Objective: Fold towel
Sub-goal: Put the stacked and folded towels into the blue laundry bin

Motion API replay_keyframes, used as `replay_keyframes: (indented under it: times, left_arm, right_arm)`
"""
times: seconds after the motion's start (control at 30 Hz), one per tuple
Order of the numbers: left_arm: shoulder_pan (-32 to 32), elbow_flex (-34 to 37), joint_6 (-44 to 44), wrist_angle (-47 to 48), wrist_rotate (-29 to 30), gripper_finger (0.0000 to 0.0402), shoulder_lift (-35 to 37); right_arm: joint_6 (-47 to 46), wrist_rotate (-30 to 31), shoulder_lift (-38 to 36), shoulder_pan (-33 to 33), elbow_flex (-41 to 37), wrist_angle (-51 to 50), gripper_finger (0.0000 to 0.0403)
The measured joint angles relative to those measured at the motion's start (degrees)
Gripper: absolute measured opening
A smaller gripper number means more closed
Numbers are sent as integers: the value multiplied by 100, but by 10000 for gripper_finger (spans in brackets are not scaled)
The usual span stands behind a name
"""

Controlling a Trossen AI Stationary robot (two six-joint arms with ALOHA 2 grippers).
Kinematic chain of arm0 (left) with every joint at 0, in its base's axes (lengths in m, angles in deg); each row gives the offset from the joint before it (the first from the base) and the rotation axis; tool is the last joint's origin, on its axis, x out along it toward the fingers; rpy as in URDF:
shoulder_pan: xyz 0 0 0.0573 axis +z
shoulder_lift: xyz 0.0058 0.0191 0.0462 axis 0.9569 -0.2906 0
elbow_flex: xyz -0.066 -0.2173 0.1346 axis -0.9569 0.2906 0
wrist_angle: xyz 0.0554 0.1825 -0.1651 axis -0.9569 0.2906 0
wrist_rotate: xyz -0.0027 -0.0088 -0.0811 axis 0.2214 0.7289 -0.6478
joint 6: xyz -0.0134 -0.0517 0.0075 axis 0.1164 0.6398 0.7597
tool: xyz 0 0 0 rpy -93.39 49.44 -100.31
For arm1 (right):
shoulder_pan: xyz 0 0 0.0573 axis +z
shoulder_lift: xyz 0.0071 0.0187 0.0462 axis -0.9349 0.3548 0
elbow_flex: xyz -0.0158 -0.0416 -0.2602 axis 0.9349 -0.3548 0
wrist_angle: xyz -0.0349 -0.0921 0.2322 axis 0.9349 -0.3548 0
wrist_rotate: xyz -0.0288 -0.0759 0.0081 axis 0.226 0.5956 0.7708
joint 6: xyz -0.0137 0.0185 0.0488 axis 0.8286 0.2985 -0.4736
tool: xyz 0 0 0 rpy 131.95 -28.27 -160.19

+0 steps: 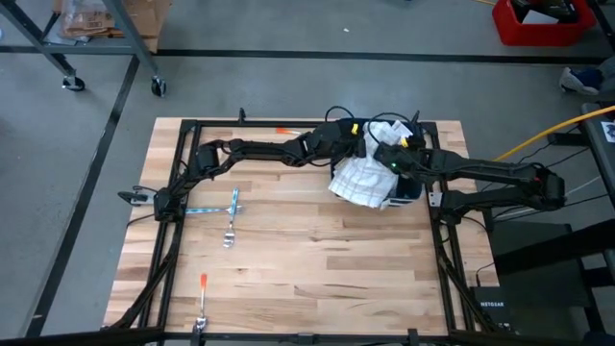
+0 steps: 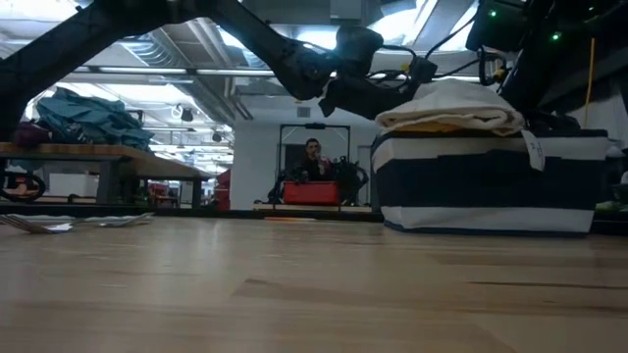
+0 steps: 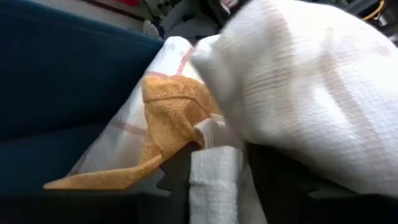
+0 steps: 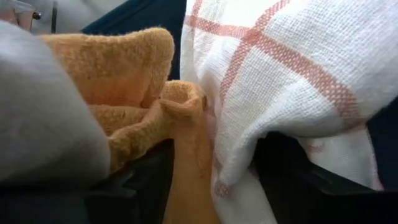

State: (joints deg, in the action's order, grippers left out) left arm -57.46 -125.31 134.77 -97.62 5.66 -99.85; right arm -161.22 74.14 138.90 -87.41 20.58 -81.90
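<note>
Big busy room beyond the wooden tabletop [image 1: 307, 259], with a person sitting far back. Dark striped basket [image 2: 491, 186] at the far right side, piled with cloth. White towel [image 1: 363, 178] spilling over the basket's front edge. Orange towel [image 4: 124, 68] tucked inside beside a white one with red lines [image 4: 292, 68]. Left claw [image 1: 357, 135] reaching right across into the pile, opening around a strip of white cloth [image 3: 214, 180]. Right claw [image 1: 389, 159] down in the basket too, part open around orange and white cloth. Forks [image 1: 231, 216] lying off to the left, two of them crossed. Could go wrong: two different cloths could get grabbed, so both might come out tangled. Might drag the basket along too. Arms very close, could bump.
</note>
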Motion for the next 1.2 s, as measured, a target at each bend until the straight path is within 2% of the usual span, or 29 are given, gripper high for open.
replay_keyframes:
  times: [0.17,0.5,0.7,0.87,1.0,1.2]
  left_arm:
    - [160,-6,579,169,-200,159,46]
    - [452,-24,1180,85,-180,149,55]
    - [537,-24,1253,96,-254,149,55]
    - [590,-24,1149,136,-254,148,55]
    - [656,-23,1090,189,-251,148,55]
    - [703,-22,1071,202,-247,148,55]
  right_arm:
    - [63,-65,-180,12,-5,2,232]
    - [158,287,-896,17,-5,-242,232]
    - [223,263,-1206,17,-5,-963,232]
    - [246,9,-1248,17,-5,-1094,232]
    - [542,-158,-1317,17,-7,-745,232]
    - [1155,-291,-1314,22,-7,499,232]
